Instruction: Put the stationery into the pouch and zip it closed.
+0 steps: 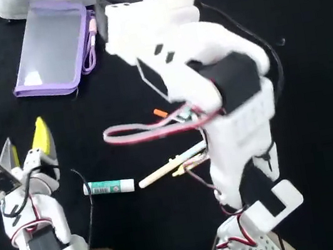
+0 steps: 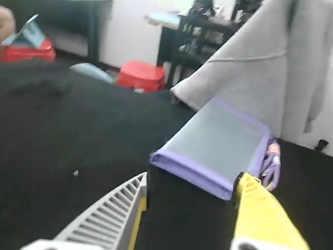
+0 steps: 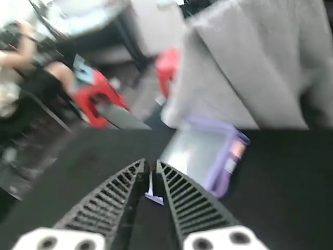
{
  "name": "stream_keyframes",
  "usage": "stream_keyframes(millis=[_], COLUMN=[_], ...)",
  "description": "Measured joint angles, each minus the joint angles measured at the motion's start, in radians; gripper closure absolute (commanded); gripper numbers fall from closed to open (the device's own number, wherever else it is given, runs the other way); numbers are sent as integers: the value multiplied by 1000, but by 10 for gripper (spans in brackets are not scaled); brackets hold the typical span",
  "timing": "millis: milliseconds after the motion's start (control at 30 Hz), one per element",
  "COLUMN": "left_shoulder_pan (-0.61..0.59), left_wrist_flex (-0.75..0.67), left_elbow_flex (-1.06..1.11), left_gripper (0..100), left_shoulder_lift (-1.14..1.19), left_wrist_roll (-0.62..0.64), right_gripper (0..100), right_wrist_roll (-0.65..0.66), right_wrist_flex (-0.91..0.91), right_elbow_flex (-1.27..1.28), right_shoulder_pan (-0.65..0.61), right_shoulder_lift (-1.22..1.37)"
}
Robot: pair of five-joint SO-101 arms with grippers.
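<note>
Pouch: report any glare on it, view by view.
High view: a bright spot sits at one corner of the pouch. Left wrist view: an even pale sheen, no hot spot. Right wrist view: a pale sheen across its clear face.

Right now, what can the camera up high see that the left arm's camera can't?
The high view brings in the short green-and-white tube and the long cream-yellow pen lying on the black table, plus the big white right arm raised above them. The left wrist view brings in a red plastic stool in the room behind. Both share the purple pouch with its clear front and the left gripper, open, with one yellow finger and one white.
</note>
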Motion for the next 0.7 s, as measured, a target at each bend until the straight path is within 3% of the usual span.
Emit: stream_keyframes(millis=[300, 467, 567, 700], left_shoulder_pan=[-61, -71, -124, -230], left_wrist_flex=[310, 420, 497, 572], left_elbow_flex=[-164, -272, -292, -293], left_gripper=[727, 727, 727, 727], left_shoulder_lift=[-2, -2, -6, -5], left_wrist_roll=[5, 11, 64, 97], right_gripper=[981, 848, 774, 774], right_wrist_roll=[150, 209, 221, 307], right_wrist_flex=[60, 81, 9, -216], right_elbow_flex=[249, 315, 407, 605], right_shoulder_pan=[74, 72, 72, 72], right_shoulder_lift=[0, 0, 0, 0])
